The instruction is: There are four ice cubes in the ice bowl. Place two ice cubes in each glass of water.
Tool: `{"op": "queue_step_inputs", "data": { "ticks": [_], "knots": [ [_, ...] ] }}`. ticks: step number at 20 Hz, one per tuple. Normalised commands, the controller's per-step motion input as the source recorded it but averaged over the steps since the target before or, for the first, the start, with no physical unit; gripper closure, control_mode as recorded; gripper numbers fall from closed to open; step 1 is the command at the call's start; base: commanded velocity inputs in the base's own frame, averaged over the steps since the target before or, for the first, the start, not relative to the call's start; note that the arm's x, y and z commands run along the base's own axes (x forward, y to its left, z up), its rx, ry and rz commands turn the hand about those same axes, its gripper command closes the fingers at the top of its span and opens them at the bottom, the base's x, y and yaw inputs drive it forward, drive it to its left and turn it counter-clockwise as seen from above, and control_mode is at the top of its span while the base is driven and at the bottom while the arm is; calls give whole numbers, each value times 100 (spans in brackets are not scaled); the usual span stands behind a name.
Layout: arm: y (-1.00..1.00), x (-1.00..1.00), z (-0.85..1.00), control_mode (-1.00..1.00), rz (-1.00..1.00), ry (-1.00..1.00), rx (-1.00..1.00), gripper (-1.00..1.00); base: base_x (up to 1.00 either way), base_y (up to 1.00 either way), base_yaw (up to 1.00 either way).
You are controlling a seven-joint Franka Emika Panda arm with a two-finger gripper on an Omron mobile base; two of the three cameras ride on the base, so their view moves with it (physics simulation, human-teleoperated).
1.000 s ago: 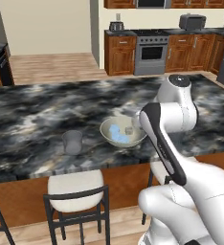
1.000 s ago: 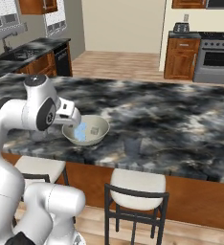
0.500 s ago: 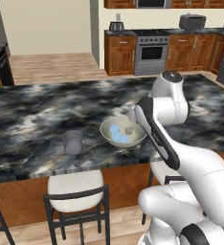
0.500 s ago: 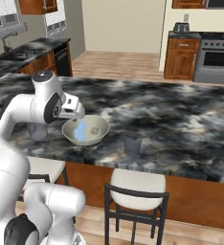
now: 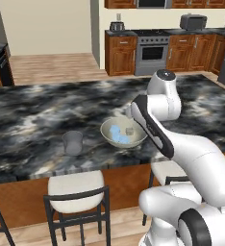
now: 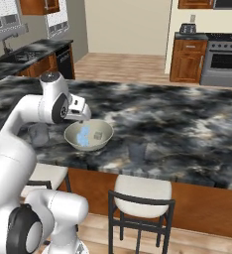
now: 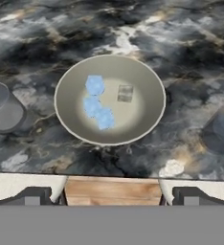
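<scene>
The ice bowl (image 7: pixel 143 112) sits on the dark marble counter, holding several ice cubes (image 7: pixel 95 86): three pale blue ones and a clearer one (image 7: pixel 125 93). My gripper (image 7: pixel 111 196) hangs open above the bowl's near rim, with nothing between its fingertips (image 7: pixel 35 196). One glass of water (image 7: pixel 5 114) stands left of the bowl and another glass (image 7: pixel 221 131) to its right. From the right base view my gripper (image 6: pixel 80 116) hovers over the left rim of the bowl (image 6: pixel 102 141), between one glass (image 6: pixel 38 133) and the other glass (image 6: pixel 138 151). In the left base view my arm hides the bowl's (image 5: pixel 118 142) right side.
Three stools (image 6: pixel 140 191) (image 5: pixel 76 185) stand under the counter's near edge (image 7: pixel 111 184). Wooden cabinets and a stove (image 5: pixel 153 53) line the far wall, across an open wooden floor.
My arm has swung up and a little farther over the counter, carrying the hand over the bowl. The gripper stays open; bowl, ice cubes and glasses have not moved.
</scene>
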Motion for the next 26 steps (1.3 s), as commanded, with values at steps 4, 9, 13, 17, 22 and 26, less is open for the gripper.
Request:
{"op": "queue_step_inputs", "data": {
  "ticks": [4,9,13,17,22,26],
  "knots": [
    [0,27,-26,-100,-6,0,0,-100,0,0,0],
    [0,20,-19,-100,-3,0,0,-100,0,0,0],
    [-1,15,-16,-100,-2,0,0,-100,0,0,0],
    [-1,17,-16,-100,-2,0,0,-100,0,0,0],
    [-2,13,-17,-100,0,0,0,-100,0,0,0],
    [-5,4,-13,-100,0,0,0,-100,0,0,0]
  ]
}}
